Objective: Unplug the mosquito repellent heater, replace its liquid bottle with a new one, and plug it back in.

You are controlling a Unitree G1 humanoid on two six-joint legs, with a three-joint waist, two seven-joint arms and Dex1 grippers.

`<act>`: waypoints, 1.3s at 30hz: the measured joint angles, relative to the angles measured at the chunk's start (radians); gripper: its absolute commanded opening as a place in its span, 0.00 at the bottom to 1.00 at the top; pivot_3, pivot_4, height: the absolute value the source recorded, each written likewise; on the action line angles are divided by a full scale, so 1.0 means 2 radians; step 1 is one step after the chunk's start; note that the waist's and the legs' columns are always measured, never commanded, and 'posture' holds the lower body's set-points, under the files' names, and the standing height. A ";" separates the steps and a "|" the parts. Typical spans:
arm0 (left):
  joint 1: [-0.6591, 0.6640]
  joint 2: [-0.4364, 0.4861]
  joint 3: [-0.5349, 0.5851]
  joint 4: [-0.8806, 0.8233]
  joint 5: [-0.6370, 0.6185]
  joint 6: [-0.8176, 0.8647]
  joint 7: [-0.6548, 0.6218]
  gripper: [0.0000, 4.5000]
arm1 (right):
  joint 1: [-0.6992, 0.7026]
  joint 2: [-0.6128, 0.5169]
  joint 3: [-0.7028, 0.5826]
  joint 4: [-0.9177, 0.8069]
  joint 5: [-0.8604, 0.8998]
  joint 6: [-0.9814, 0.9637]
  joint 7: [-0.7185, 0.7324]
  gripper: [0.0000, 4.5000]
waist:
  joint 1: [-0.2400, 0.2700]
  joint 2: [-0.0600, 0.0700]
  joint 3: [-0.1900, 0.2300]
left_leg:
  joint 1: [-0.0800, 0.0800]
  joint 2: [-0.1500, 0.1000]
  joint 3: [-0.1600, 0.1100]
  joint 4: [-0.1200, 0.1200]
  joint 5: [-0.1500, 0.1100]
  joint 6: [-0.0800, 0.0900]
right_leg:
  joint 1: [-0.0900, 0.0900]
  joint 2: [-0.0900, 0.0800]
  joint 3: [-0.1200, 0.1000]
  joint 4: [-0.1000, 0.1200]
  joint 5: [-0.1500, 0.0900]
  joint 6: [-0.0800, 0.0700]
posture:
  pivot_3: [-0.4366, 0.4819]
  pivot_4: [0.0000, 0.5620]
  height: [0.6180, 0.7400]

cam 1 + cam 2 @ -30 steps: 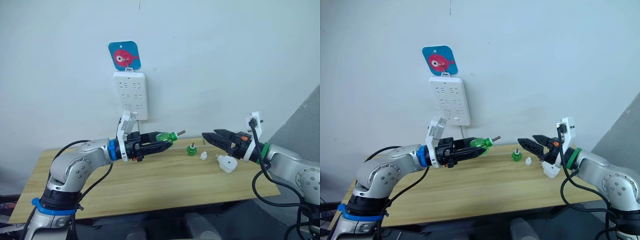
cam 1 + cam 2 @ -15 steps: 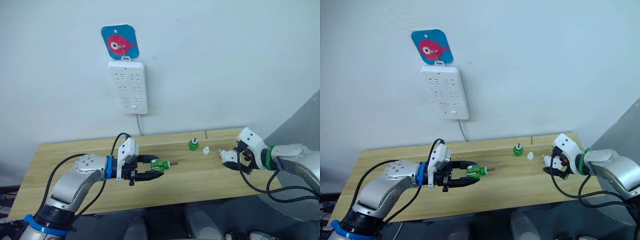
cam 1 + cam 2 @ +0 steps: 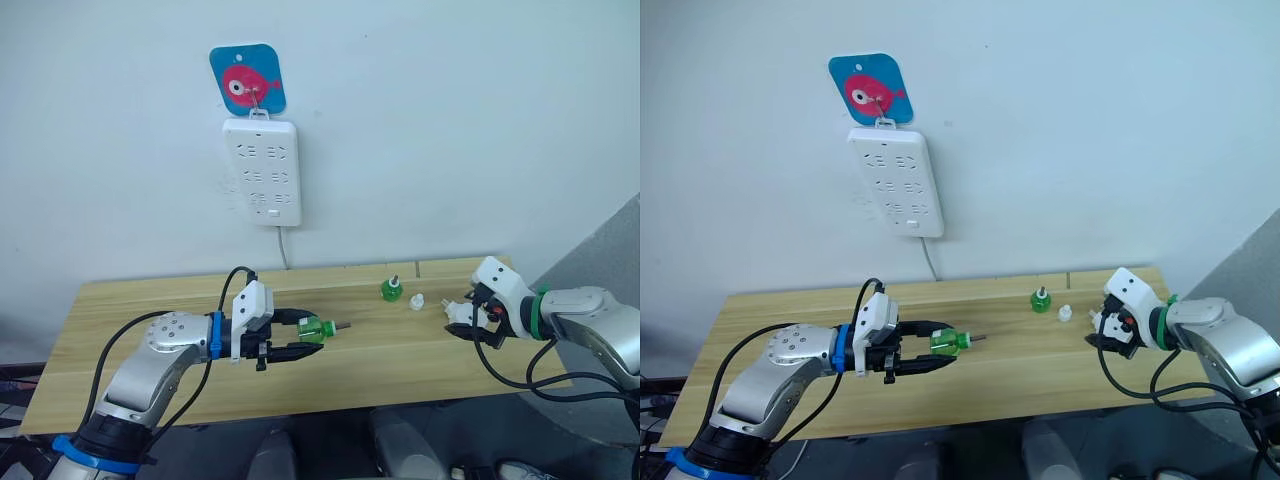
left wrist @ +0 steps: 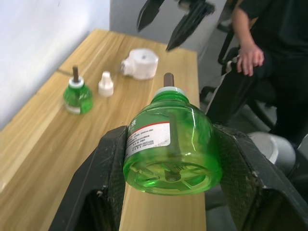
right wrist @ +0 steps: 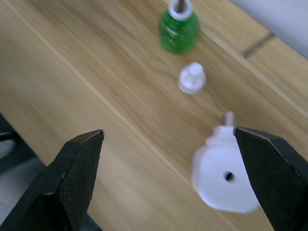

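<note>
A wooden table (image 3: 150, 300) stands against a white wall with a power strip (image 3: 262, 171). The left gripper (image 3: 305, 337) clasps a green bottle (image 4: 172, 144) sideways above the table. The right gripper (image 5: 168, 178) hangs spread wide over the white heater (image 5: 224, 175), which lies near a small cap (image 5: 192, 78) and another green bottle (image 5: 179, 29)

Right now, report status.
Left tool shut on green bottle. Right tool open above heater lying on table. Nothing blocking.
</note>
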 measured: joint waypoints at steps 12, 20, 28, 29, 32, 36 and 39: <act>0.007 -0.005 -0.008 0.005 0.037 -0.050 -0.018 0.51 | -0.026 0.001 0.021 0.041 -0.078 0.049 0.029 1.00 | 0.000 0.000 0.002 | 0.000 0.000 0.001 0.000 0.000 0.000 | 0.000 0.000 0.001 0.000 0.000 0.000 | 0.26 0.35 0.75; -0.001 -0.028 -0.028 -0.018 0.046 -0.037 -0.004 0.51 | -0.088 0.051 0.064 0.139 -0.127 0.050 0.041 1.00 | 0.000 -0.001 0.009 | 0.000 0.000 0.001 0.001 0.000 0.000 | 0.000 0.000 0.001 0.000 0.000 0.001 | 0.27 0.36 0.75; -0.001 -0.034 -0.037 -0.042 0.047 -0.017 0.012 0.51 | -0.118 0.093 0.074 0.212 -0.167 0.034 0.041 1.00 | 0.000 -0.001 0.013 | 0.000 0.000 0.001 0.001 0.000 0.000 | 0.000 0.000 0.001 0.000 0.001 0.000 | 0.30 0.37 0.75; 0.000 -0.034 -0.037 -0.044 0.047 -0.014 0.014 0.51 | -0.124 0.099 0.075 0.223 -0.174 0.030 0.041 1.00 | 0.000 0.000 0.013 | 0.000 0.000 0.001 0.001 0.000 0.000 | 0.000 0.000 0.001 0.000 0.001 0.000 | 0.31 0.38 0.75; 0.005 -0.034 -0.037 -0.047 0.047 -0.013 0.017 0.51 | -0.133 0.108 0.079 0.247 -0.186 0.021 0.044 1.00 | 0.001 0.000 0.014 | 0.000 0.000 0.001 0.001 0.000 0.000 | 0.000 0.000 0.001 0.000 0.001 0.000 | 0.31 0.38 0.75; 0.010 -0.034 -0.037 -0.048 0.047 -0.013 0.018 0.51 | -0.142 0.117 0.085 0.268 -0.199 0.014 0.054 1.00 | 0.001 0.000 0.015 | 0.000 0.000 0.001 0.001 0.000 0.000 | 0.000 0.000 0.001 0.000 0.001 0.000 | 0.32 0.38 0.75; 0.016 -0.035 -0.037 -0.048 0.047 -0.013 0.019 0.51 | -0.149 0.120 0.093 0.282 -0.213 0.006 0.064 1.00 | 0.001 0.000 0.015 | 0.000 0.000 0.000 0.001 0.000 0.000 | 0.000 0.000 0.001 0.000 0.001 0.000 | 0.33 0.38 0.75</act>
